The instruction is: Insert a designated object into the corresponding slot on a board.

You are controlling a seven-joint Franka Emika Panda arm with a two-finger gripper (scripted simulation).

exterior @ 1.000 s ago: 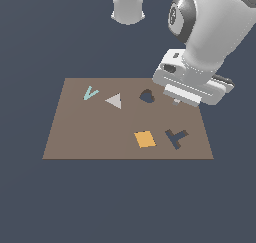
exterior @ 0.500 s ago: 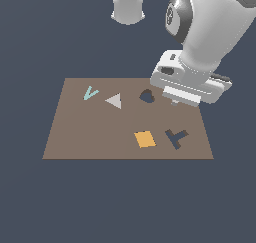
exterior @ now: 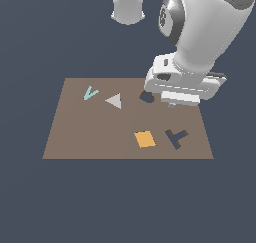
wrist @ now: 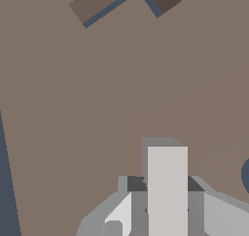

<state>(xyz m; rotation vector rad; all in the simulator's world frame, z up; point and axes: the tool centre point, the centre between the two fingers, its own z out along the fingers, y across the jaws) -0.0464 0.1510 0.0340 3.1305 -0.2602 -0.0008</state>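
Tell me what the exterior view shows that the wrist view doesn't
Only the exterior view shows the arm's body, the teal V, the grey triangle and the orange square. Both views show the light grey block standing between the gripper's fingers. Both show the brown board and the T-shaped slot.

Flat, featureless dark slate-blue ground (exterior: 30, 202) spread on every side, no walls or furniture shown, light even and shadowless
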